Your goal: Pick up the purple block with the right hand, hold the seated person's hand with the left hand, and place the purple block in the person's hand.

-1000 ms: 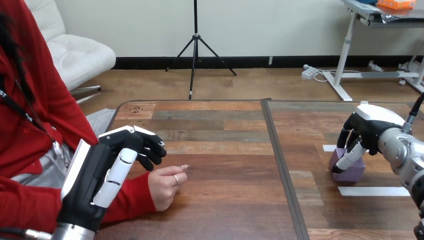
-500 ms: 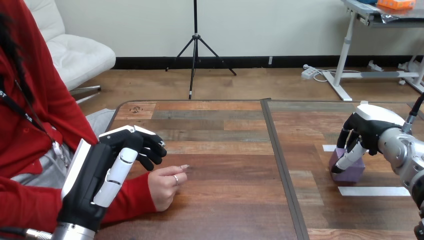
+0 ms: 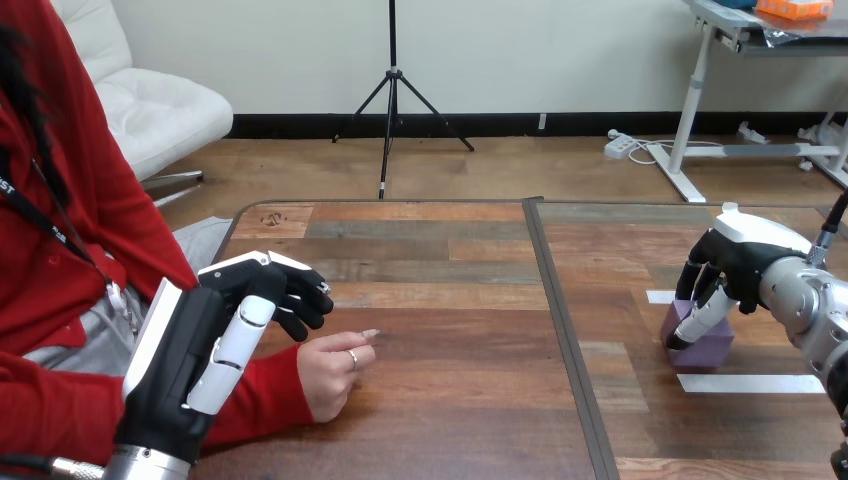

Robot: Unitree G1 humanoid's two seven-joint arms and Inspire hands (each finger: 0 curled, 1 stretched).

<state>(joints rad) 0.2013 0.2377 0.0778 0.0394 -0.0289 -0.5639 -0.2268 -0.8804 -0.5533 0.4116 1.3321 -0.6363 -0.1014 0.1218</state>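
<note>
Lower left: left hand [image 3: 200, 360] raised, fingers curled on nothing, just above and left of the person's hand [image 3: 330, 372], which rests on the desk [image 3: 450, 400]; the two are apart. Centre: the desk seam [image 3: 560, 330]. Right: right hand [image 3: 745, 255] fingers curled around the purple block [image 3: 708, 348], which sits on the desk between white tape strips [image 3: 750, 383]. Positions match the earlier frame.
</note>
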